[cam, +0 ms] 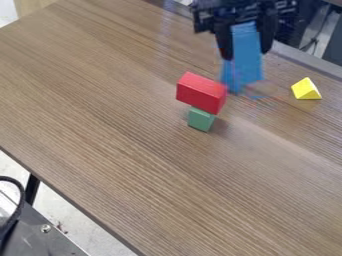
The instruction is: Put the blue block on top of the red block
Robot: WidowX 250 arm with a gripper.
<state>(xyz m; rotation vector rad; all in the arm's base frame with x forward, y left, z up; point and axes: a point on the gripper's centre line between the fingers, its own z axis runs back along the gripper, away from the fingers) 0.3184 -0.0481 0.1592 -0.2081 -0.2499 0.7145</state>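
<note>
At the top of the camera view the black gripper (247, 49) hangs over the table, its two fingers shut on the blue block (246, 65). The blue block is long, hangs roughly upright and is blurred at its lower end. Just left of and below it is the red block (202, 93), which rests on top of a small green block (201, 119). Whether the blue block's lower end touches the table or the red block, I cannot tell.
A yellow triangular block (306, 89) lies to the right on the wooden table (133, 150). The table's far edge runs behind the gripper at the upper right, and its near edge crosses the lower left. A black cable shows at the lower left.
</note>
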